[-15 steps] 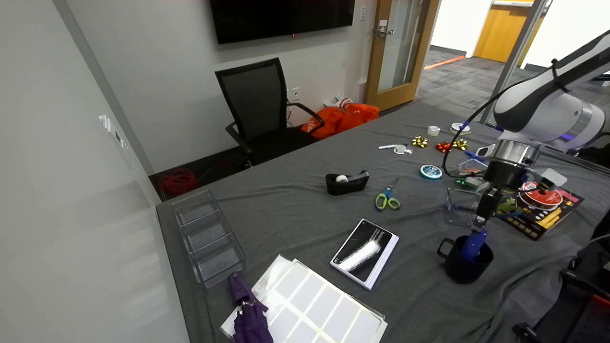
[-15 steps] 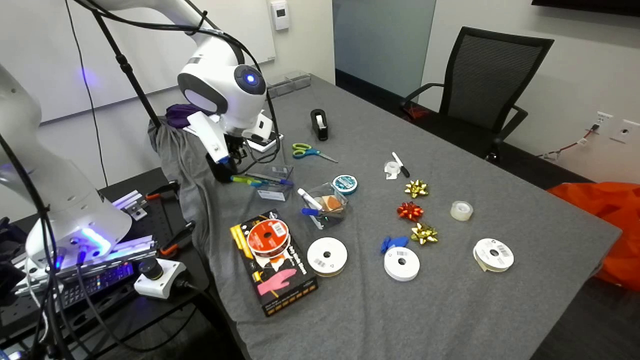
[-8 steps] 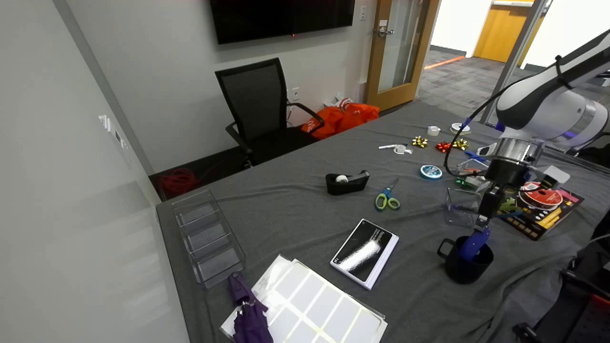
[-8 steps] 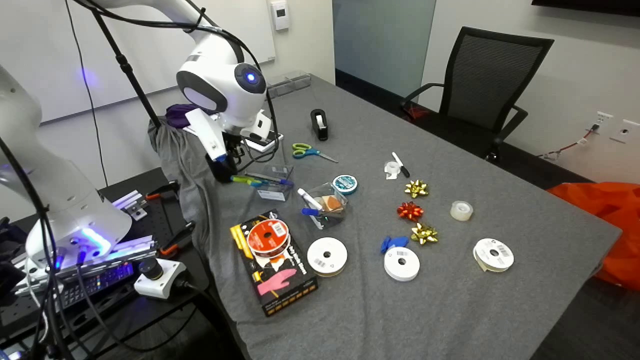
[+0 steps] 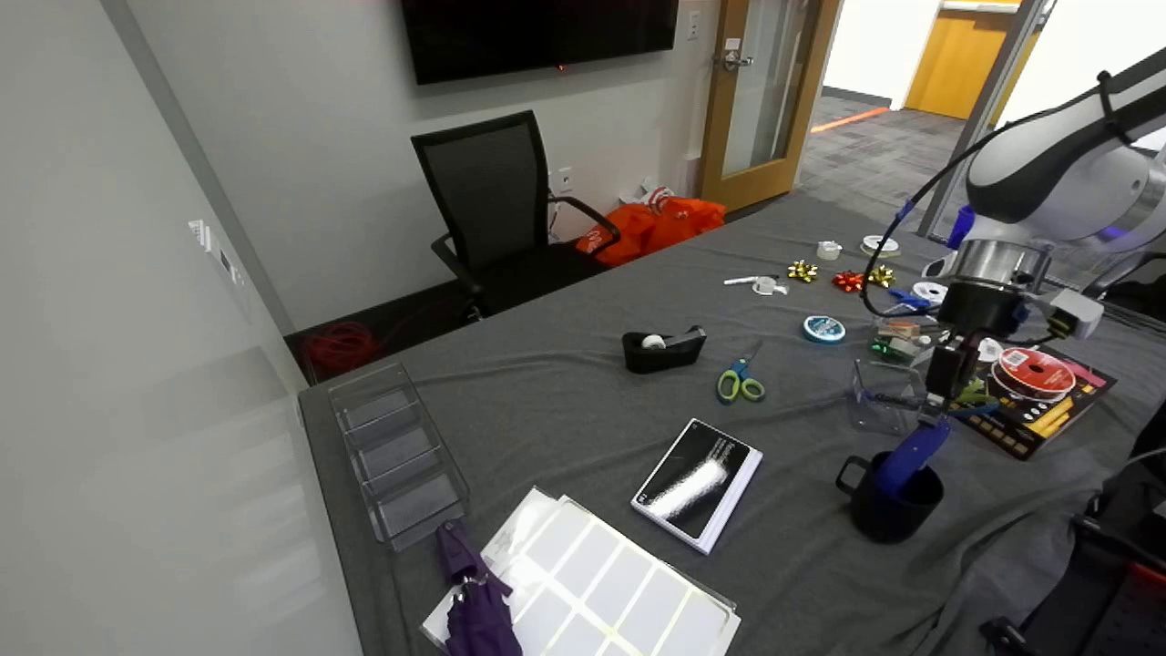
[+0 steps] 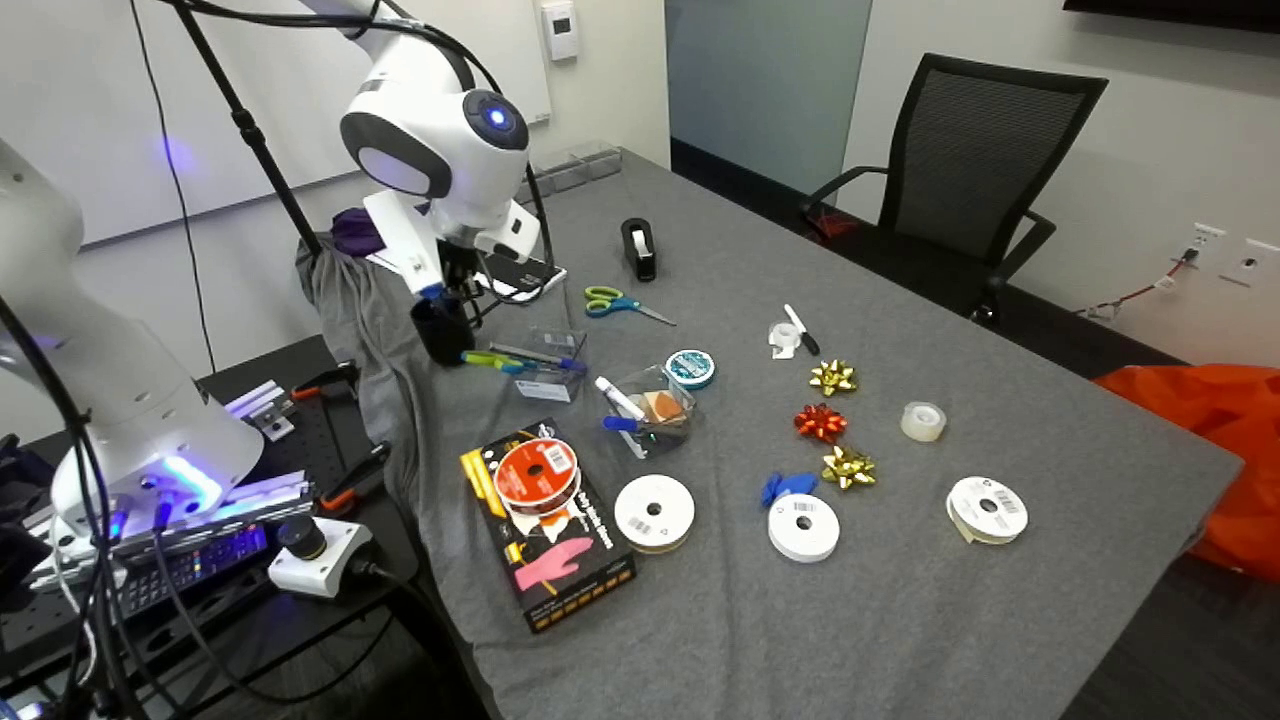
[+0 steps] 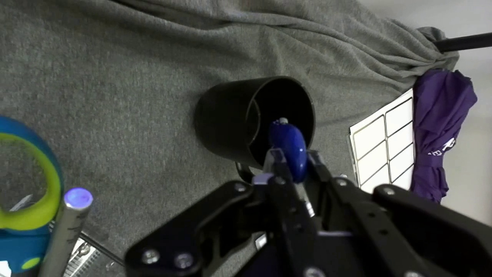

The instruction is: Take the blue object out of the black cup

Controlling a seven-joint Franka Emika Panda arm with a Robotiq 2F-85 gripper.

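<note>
While the black cup [image 5: 884,524] stands upright on a gray cloth [image 5: 547,410], the gripper [image 7: 295,157] holds the blue object [image 5: 915,453] pinched between its two fingertips [image 7: 273,159], one against each side. The blue object leans at a slant, its upper part above the rim and its lower end within the cup's mouth — contact with the inner wall cannot be determined. Its surface is smooth and glossy, the body elongated and rounded, with a small silvery piece at the lower end in the wrist view. The cup is squat and near-cylindrical — dull-surfaced, with a loop handle at its side. The cloth shows a coarse weave and is rumpled close by. Near the cup stands a clear plastic holder [image 5: 874,419] with thin walls; well apart lies a partitioned tray [image 5: 394,446] of similar clear plastic. Also recorded: a book [image 5: 697,483] with a shiny black cover and white page edges; white sheets [image 5: 592,583] printed with rectangular panels, overlapped by a purple folded fabric item [image 5: 478,606]; scissors [image 5: 741,381] with green-and-blue handles; and a black tape dispenser [image 5: 663,355], smooth and curved in outline. A flat round disc [image 5: 824,329], teal-faced with a white rim, lies on the cloth. In an exterior view, three crinkled foil bows [image 6: 821,422], two gold and one red, sit near a translucent tape roll [image 6: 912,430], and a flat printed box [image 6: 590,570] bears a red-faced spool [image 6: 525,482].
</note>
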